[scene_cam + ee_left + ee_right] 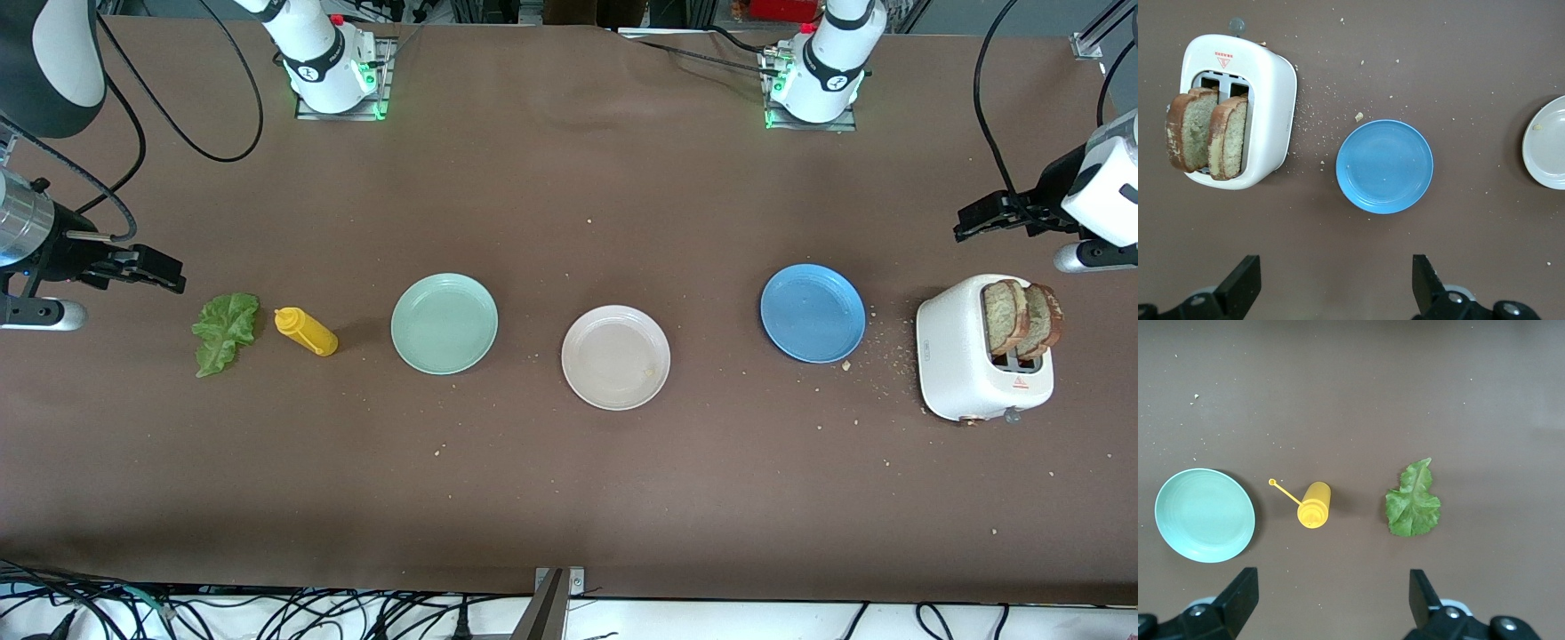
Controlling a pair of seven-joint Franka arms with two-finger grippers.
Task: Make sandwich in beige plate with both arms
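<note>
The left tool (965, 227) is hanging with its fingers (1238, 283) spread wide and holding nothing, up over the desk (569, 498) at the left arm's end, above the spot beside the white toaster (969, 373). Two slices of brown bread (1022, 318) are standing upright in the toaster's slots. The blue plate (813, 313) is lying just beside the toaster, toward the middle of the desk, with crumbs scattered between them.

The right tool (173, 276) is waiting at the right arm's end, fingers (1238, 597) also spread wide and gripping nothing, over the desk close to the lettuce leaf (226, 332). The leaf is lying flat on the desk. A yellow squeeze bottle (305, 331) is standing upright just beside it, and the mint-green plate (444, 323) is sitting next along.

The beige plate (615, 357) is resting between the mint-green and blue plates, slightly nearer the front camera than both, carrying only a small crumb.
</note>
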